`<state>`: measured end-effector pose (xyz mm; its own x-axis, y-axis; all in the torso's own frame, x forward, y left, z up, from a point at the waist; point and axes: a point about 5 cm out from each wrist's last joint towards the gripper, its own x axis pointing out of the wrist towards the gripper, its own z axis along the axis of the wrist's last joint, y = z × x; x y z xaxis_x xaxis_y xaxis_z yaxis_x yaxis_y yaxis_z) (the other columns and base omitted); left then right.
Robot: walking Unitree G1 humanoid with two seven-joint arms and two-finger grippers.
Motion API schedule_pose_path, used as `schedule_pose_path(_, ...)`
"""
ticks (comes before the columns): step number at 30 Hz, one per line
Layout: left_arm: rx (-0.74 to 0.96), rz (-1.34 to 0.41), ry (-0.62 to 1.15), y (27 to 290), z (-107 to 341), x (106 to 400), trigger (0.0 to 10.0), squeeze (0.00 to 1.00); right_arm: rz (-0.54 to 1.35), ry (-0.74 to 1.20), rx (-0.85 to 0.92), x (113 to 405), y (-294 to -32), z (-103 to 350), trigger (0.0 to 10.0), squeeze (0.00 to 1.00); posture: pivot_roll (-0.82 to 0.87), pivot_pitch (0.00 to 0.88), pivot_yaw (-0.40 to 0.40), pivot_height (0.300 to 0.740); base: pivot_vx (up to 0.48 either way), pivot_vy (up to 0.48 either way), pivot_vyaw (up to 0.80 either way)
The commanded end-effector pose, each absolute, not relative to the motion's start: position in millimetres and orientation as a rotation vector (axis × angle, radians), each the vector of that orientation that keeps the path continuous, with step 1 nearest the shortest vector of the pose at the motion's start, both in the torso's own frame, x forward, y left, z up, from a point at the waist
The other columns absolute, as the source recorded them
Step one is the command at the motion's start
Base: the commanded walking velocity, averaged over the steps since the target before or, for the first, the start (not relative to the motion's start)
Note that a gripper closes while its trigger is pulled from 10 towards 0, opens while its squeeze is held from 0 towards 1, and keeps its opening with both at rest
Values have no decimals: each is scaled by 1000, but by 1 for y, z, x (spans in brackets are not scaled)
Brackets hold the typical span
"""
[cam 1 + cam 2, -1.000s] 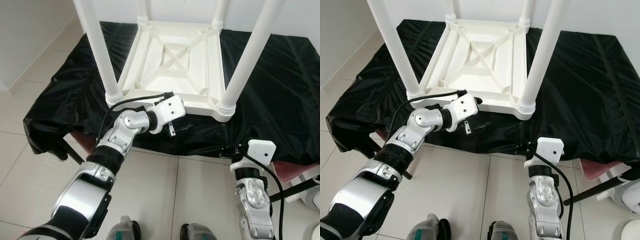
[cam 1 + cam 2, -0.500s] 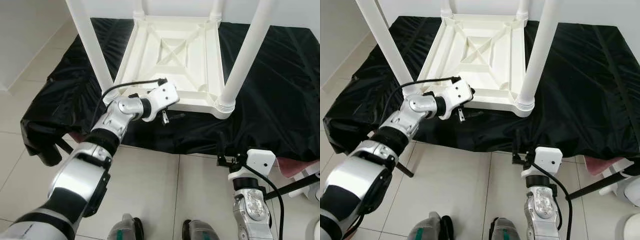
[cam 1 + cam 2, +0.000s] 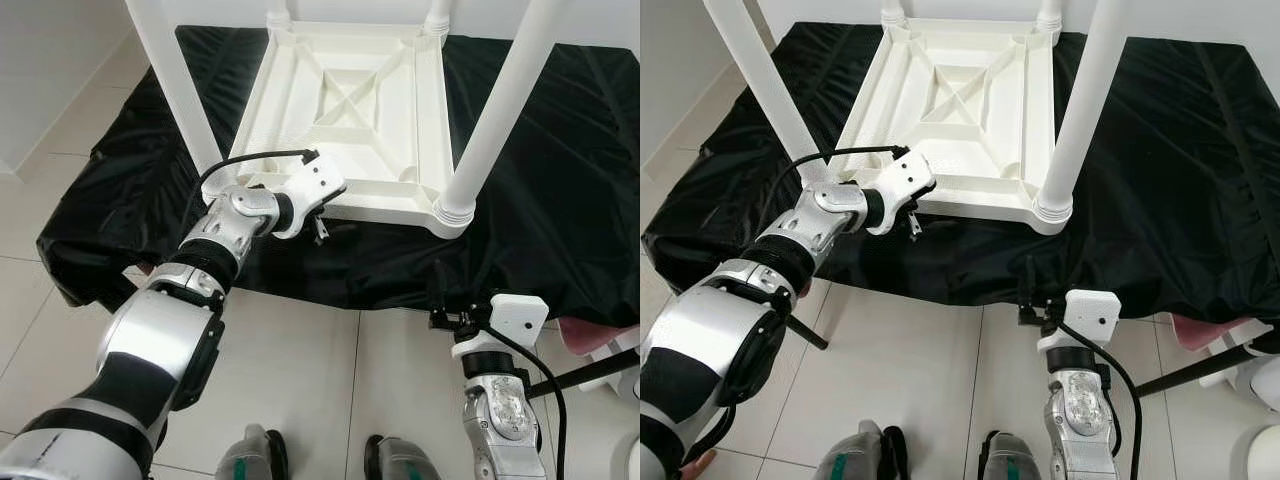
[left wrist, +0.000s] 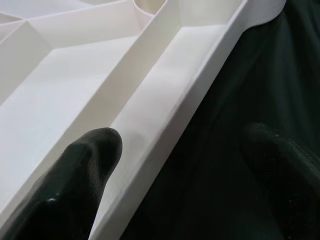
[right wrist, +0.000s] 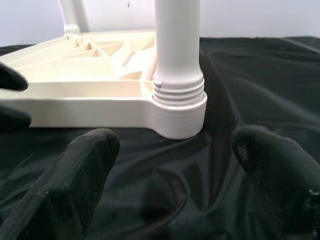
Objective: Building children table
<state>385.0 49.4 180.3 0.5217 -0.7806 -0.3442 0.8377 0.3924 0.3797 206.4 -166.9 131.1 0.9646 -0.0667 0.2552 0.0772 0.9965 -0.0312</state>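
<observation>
Left eye view has the white plastic table point(image 3: 345, 110) flipped upside down on a black cloth point(image 3: 560, 200), legs sticking up. The left gripper point(image 3: 318, 228) is right at the table's near rim, close to the near-left leg point(image 3: 175, 95). From the left wrist view, one finger point(image 4: 75, 185) sits over the ribbed underside and the other over the cloth, so the rim runs between them; fingers spread, nothing gripped. The right gripper point(image 5: 175, 165) is low by the cloth's front edge, also spread wide and empty, facing the near-right leg point(image 5: 177, 55) screwed into its corner socket. Compared to a second ago, the left gripper has slid left along the rim toward the corner. Tiled floor point(image 3: 300, 380) in front is open; cloth stays bare on the right.
</observation>
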Motion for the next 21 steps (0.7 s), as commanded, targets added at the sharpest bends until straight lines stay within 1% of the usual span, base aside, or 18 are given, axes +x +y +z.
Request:
schedule_pose_path(1, 540, -878, 100, 51, 182, 392, 10000, 0, -57, -237, -33, 203, -162, 129, 10000, 0, -130, 150, 110, 740, 0, 0, 0)
schedule_pose_path(14, 515, -872, 119, 41, 186, 393, 10000, 0, -52, -233, -39, 199, -161, 130, 10000, 0, -141, 154, 112, 740, 0, 0, 0)
schedule_pose_path(19, 535, -809, 226, 40, 178, 394, 10000, 0, -61, -229, -43, 196, -161, 131, 10000, 0, -154, 161, 118, 740, 0, 0, 0)
schedule_pose_path(21, 535, -801, 233, 41, 178, 395, 10000, 0, -61, -228, -44, 196, -161, 131, 10000, 0, -154, 161, 118, 740, 0, 0, 0)
